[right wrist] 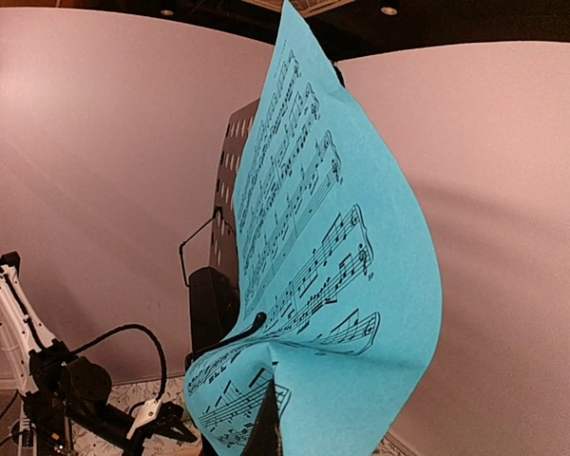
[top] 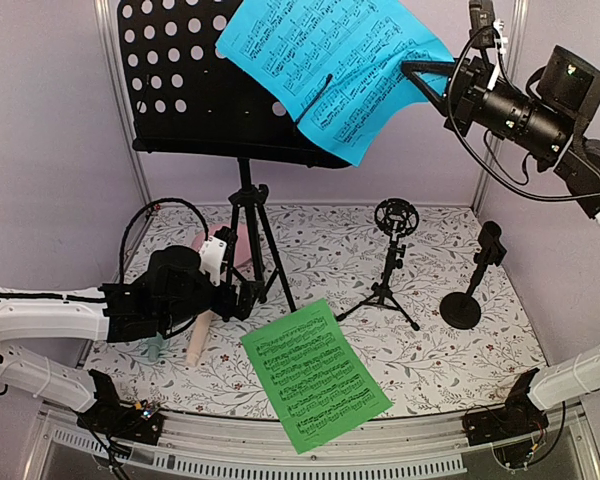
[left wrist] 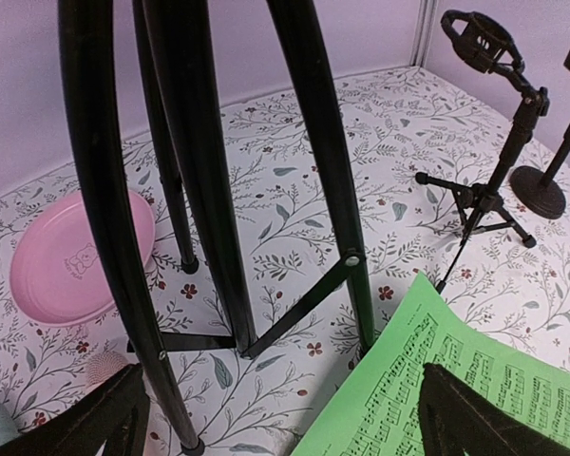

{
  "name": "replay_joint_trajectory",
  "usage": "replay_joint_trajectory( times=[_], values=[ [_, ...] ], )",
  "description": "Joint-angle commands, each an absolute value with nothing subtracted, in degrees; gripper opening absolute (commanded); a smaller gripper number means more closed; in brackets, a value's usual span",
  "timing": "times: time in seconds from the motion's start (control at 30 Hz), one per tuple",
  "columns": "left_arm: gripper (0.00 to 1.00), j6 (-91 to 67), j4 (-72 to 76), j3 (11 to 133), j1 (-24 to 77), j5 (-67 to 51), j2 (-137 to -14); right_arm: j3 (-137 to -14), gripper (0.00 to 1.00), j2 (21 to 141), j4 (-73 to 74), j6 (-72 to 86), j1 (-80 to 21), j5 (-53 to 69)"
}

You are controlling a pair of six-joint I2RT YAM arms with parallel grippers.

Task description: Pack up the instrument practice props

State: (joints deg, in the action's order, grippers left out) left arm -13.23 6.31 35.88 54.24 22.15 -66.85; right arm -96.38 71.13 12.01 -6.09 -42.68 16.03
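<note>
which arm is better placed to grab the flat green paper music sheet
Left: left gripper is open, low beside the green paper music sheet; right gripper is high, pinching the blue paper sheet.

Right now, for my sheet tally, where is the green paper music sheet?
In the top view, the green paper music sheet lies flat at bottom centre, just below-right of the black music stand's tripod legs.
</note>
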Motion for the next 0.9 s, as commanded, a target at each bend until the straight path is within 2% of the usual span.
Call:
replay_joint_trajectory(
  times=[0.0, 0.43, 0.7, 0.87],
  values=[
    [0.99, -12.5, 6.9, 37.0, 53.5, 22.5, -67.3, -97.8, 0.0, 67.7, 13.5, -7.9, -42.4, 11.2],
    [0.99, -12.5, 6.8, 37.4, 53.5, 22.4, -68.3, -94.0, 0.0, 59.8, 15.9, -8.8, -42.4, 5.4],
    [0.99, -12.6, 6.6, 37.5, 53.6, 22.5, -68.5, -83.5, 0.0, 51.2, 17.6, 6.6, -42.4, 4.8],
    [0.99, -12.7, 6.3, 37.6, 53.5, 22.4, -68.5, -79.9, 0.0, 47.1, 20.9, 9.7, -42.4, 5.4]
  ],
)
